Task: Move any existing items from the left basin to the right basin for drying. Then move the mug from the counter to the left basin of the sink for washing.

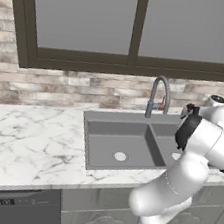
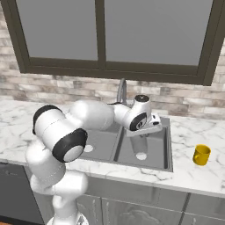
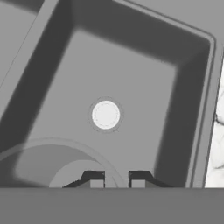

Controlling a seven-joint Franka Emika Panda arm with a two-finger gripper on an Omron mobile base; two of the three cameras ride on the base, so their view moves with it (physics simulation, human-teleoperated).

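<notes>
My gripper (image 2: pixel 141 134) hangs over the right basin (image 2: pixel 151 151), the narrower one, and is shut on the wall of the translucent grey glass tumbler (image 2: pixel 140 143). In the hand view the tumbler's rim (image 3: pixel 52 141) arcs around the fingertips (image 3: pixel 96 179) above the basin's pale drain (image 3: pixel 105 114). The wider left basin (image 1: pixel 115 137) holds nothing but its drain (image 1: pixel 120 156). The yellow mug (image 2: pixel 201 154) stands upright on the white marble counter (image 2: pixel 193 173), to the right of the sink.
The arched grey tap (image 1: pixel 160 93) rises behind the divider between the basins. A brick wall and a dark-framed window (image 1: pixel 136 26) stand behind the sink. A dishwasher front (image 1: pixel 14 209) sits under the counter at the left.
</notes>
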